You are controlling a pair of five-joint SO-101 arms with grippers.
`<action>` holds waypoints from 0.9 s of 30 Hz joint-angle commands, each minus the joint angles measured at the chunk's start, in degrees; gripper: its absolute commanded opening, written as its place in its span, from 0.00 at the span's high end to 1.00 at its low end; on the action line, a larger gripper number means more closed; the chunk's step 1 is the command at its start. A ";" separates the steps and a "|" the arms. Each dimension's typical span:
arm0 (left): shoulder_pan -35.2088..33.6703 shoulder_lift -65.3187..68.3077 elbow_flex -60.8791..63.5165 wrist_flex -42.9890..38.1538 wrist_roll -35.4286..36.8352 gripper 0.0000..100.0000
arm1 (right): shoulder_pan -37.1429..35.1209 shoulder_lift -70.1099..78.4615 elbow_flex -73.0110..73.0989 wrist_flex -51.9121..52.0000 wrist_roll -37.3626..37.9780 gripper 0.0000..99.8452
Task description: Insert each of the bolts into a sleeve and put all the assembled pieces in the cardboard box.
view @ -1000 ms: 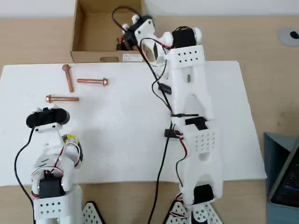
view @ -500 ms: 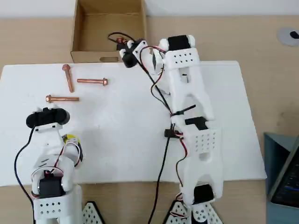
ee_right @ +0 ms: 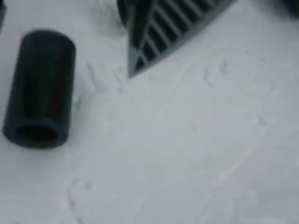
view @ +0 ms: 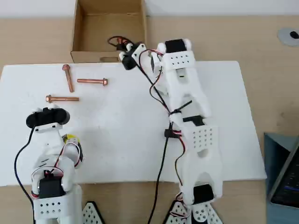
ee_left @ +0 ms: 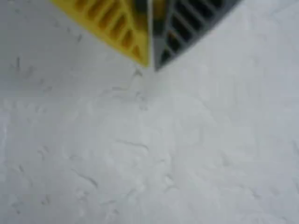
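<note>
Three copper bolts lie loose on the far left of the white mat. The cardboard box stands behind the mat, and a copper-tipped piece lies in its near right corner. My right gripper hangs at the mat's far edge just outside the box. In the right wrist view that gripper is open and empty, with a black sleeve lying on the mat beside it. My left gripper, yellow and black, is shut and empty low over bare mat at the near left.
The right arm stretches over the mat's middle, with black cables trailing along it towards the box. A laptop corner juts in at the near right, off the mat. Bare mat lies between the bolts and the right arm.
The right gripper drew back out of the box to the mat's far edge, leaving the copper-tipped piece inside. The left arm stayed still.
</note>
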 commanded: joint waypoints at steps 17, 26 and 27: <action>-0.26 -0.40 -0.35 0.09 -0.35 1.00 | 3.12 6.81 -0.13 -3.43 0.53 0.93; -0.26 -0.40 -0.35 0.09 -0.35 1.00 | 2.95 6.46 -5.14 0.35 1.05 0.99; -0.26 -0.40 -0.35 0.09 -0.35 1.00 | 2.95 6.55 -7.60 2.02 1.05 0.99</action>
